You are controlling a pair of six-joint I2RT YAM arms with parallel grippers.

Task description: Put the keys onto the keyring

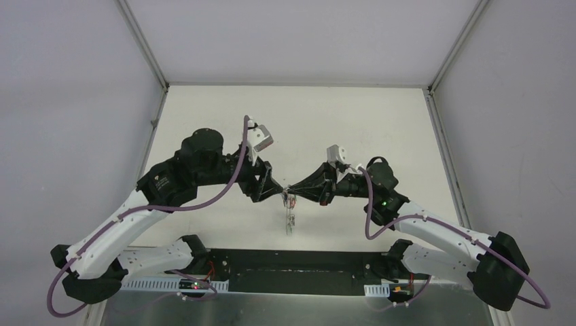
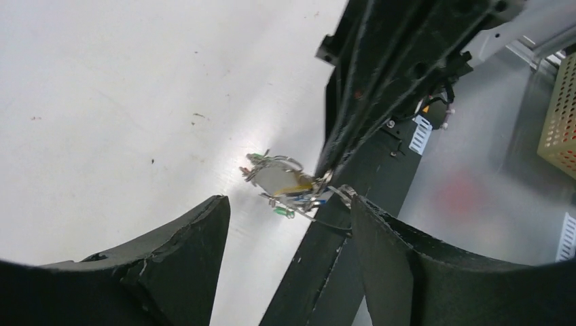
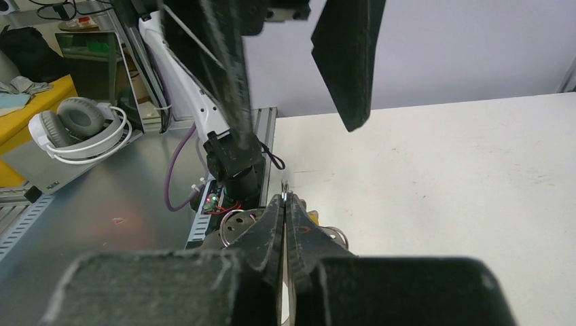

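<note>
The keys [image 1: 291,219] hang as a small bunch just below the point where my two grippers meet above the white table [image 1: 353,122]. My right gripper [image 1: 295,192] is shut on the thin metal keyring [image 3: 284,188], whose edge sticks out past its fingertips [image 3: 285,198]. Round key heads [image 3: 234,224] show under its fingers. My left gripper [image 1: 278,193] is open, its jaws wide apart on either side of the right gripper's tip. In the left wrist view [image 2: 289,200] the keys [image 2: 280,178] with green and yellow tags hang between its fingers. A thin loop of the keyring [image 2: 324,219] touches its right finger [image 2: 387,251].
The black base rail [image 1: 292,265] runs along the near table edge. White headphones [image 3: 81,125] lie on the metal bench at the left. A perforated tan box [image 2: 560,115] stands beyond the rail. Enclosure walls bound the table at left, right and back.
</note>
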